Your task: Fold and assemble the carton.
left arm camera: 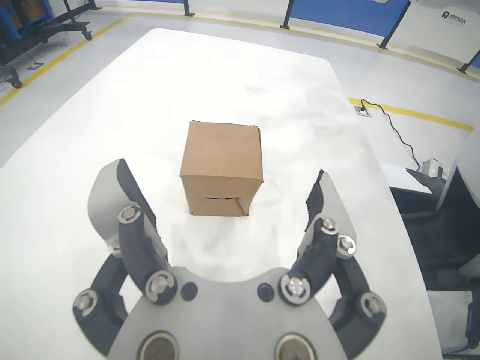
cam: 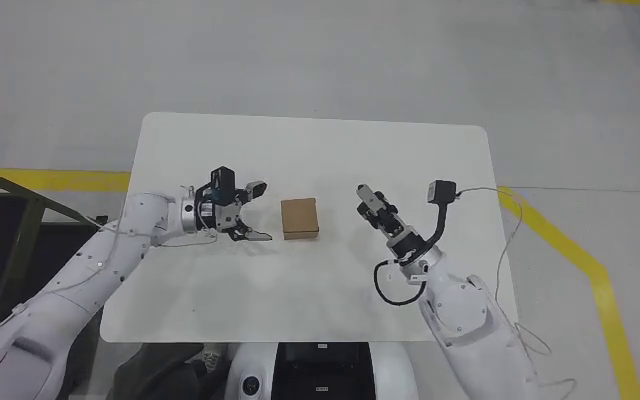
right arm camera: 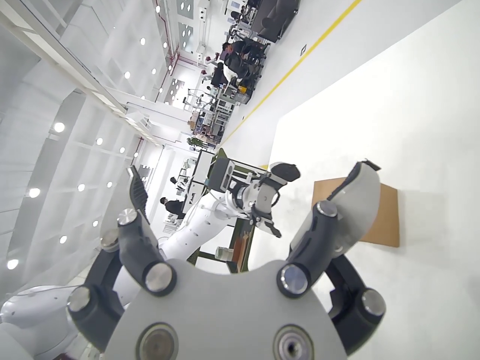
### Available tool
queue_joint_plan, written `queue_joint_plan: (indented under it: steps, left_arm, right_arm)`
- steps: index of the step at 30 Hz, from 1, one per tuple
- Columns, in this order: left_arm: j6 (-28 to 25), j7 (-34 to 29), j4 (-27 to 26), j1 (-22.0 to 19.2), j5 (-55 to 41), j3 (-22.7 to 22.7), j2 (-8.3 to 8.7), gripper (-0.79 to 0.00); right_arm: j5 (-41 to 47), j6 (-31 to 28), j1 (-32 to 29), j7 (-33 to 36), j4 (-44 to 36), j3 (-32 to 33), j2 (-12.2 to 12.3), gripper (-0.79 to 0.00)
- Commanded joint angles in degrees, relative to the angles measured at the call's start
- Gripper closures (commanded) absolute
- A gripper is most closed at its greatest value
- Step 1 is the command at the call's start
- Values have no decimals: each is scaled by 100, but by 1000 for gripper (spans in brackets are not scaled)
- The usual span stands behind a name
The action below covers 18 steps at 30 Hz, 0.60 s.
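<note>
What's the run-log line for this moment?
carton: folded shut, mid-table, untouched | left gripper: open, beside carton, apart | right gripper: open, opposite side, apart | table: white

1. Saw plain brown, unpatterned, on the carton (cam: 299, 217).
2. Found the surface (cam: 330, 150) plain white.
3. Noted silver metal and black pads (left arm camera: 133, 189) on both jaws.
4. Saw pale grey on the floor (cam: 300, 60), crossed by a yellow line (cam: 60, 180).

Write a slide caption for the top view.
Closed cardboard box sits on white table between open left gripper and open right gripper.
</note>
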Motion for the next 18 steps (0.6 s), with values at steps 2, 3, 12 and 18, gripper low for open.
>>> queue_joint_plan:
  steps: [2,3,12,18]
  left_arm:
    - [-2,55,37,165,-393,-244,114,-785]
    - [-2,44,50,208,-498,-316,149,-785]
    - [59,-557,268,530,-1160,-1073,406,-785]
    - [-2,-918,184,780,-1833,-1510,608,-785]
  right_arm:
    - [-334,17,1,-144,73,90,12,-785]
    - [-429,11,0,-184,105,108,15,-785]
    - [-1425,-39,-60,-731,570,357,49,-785]
    - [-2491,-17,-328,-983,471,758,132,-785]
